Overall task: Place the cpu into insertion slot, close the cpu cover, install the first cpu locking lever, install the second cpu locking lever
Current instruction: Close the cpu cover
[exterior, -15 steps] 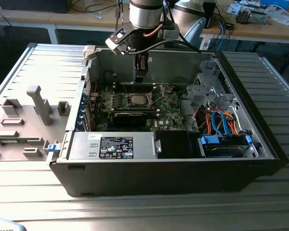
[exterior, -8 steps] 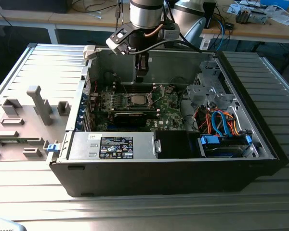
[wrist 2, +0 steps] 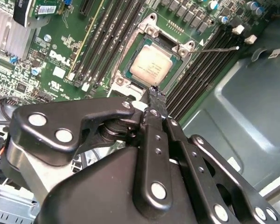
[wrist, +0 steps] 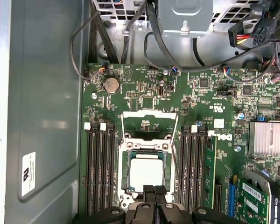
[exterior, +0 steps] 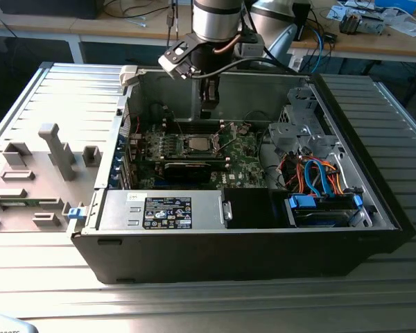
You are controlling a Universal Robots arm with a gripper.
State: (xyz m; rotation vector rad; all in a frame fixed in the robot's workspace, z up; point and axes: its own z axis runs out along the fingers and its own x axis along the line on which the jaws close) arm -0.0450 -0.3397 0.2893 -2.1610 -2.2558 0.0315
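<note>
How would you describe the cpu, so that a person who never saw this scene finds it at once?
Find the green motherboard inside the open grey computer case. Between its two banks of long black memory slots sits a square silver-rimmed insertion slot. The cpu is the small flat silvery-grey square lying in it, smooth-topped among dark parts.

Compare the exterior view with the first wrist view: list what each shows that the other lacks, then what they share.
Exterior view: the silver-and-black robot arm, the grey labelled power supply box and the blue plastic drive bracket. First wrist view: the finned silver heatsink and the white sticker on the grey case wall. Shared: the green motherboard, the small square silvery cpu seated in the insertion slot, and the black gripper, shut.
</note>
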